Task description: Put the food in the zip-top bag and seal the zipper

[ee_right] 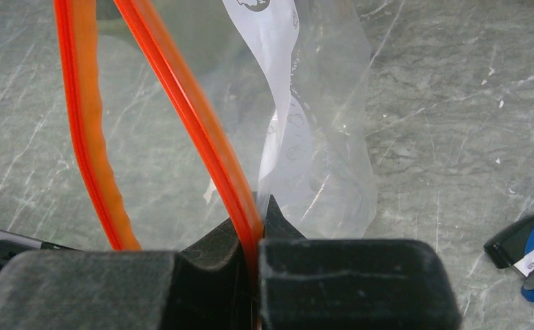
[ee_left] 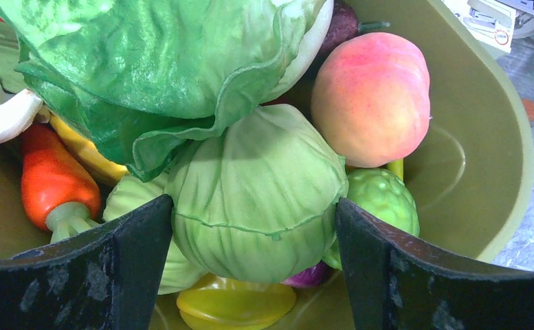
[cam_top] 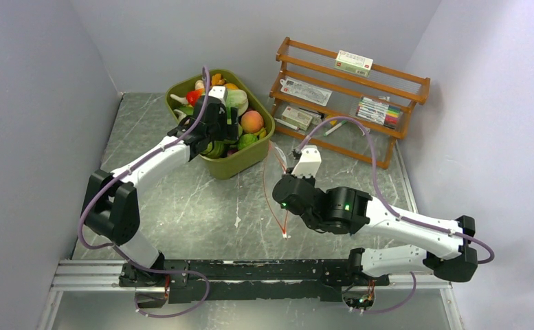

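The food lies piled in an olive-green tub (cam_top: 249, 163). My left gripper (ee_left: 253, 227) reaches down into the tub, its two fingers pressed against either side of a round green cabbage (ee_left: 257, 199) that still rests in the pile. Leafy lettuce (ee_left: 161, 62) lies above it, a peach (ee_left: 370, 96) to its right and a dark purple ball (ee_left: 343, 24) behind. My right gripper (ee_right: 257, 234) is shut on the orange-red zipper (ee_right: 181, 110) of the clear zip-top bag (ee_right: 319, 137). It holds the bag's mouth open as a loop over the table.
A wooden rack (cam_top: 350, 96) with boxes and pens stands at the back right. A blue stapler (ee_right: 532, 254) lies on the table near the bag. Grey walls close in on the left, back and right. A yellow piece (ee_left: 236, 302) lies under the cabbage.
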Robot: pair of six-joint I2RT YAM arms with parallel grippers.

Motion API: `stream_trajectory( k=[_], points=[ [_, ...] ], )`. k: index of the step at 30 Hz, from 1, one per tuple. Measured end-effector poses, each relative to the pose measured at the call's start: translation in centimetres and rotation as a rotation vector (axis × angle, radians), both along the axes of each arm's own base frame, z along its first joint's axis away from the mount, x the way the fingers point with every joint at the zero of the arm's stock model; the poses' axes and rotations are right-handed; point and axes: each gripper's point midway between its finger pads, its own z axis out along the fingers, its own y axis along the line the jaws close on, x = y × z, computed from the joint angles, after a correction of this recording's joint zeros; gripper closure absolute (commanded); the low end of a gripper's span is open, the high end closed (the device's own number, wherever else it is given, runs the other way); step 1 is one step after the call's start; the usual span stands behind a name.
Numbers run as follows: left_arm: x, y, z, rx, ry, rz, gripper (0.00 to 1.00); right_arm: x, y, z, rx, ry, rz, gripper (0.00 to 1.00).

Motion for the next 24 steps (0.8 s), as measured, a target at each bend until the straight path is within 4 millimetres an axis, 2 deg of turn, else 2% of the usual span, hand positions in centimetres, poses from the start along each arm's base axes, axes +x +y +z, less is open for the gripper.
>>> stream_trajectory(
  k=[4,15,18,24],
  points=[
    [-0.08,0.04,0.05,0.0,-0.001,0.0,0.0,-0.02,0.02,0.3,0.014,-0.003,0.002,1.0],
    [-0.7,0.36,0.03,-0.01,0.016,0.015,0.0,0.02,0.55,0.47,0.042,-0.006,0.007,1.0],
    [-0.69,0.42,0.01,-0.013,0.017,0.023,0.04,-0.03,0.63,0.43,0.044,-0.003,0.011,1.0],
    [-0.65,0.45,-0.12,-0.013,0.019,0.029,0.19,-0.03,0.68,0.46,0.044,-0.004,0.014,1.0]
  ],
)
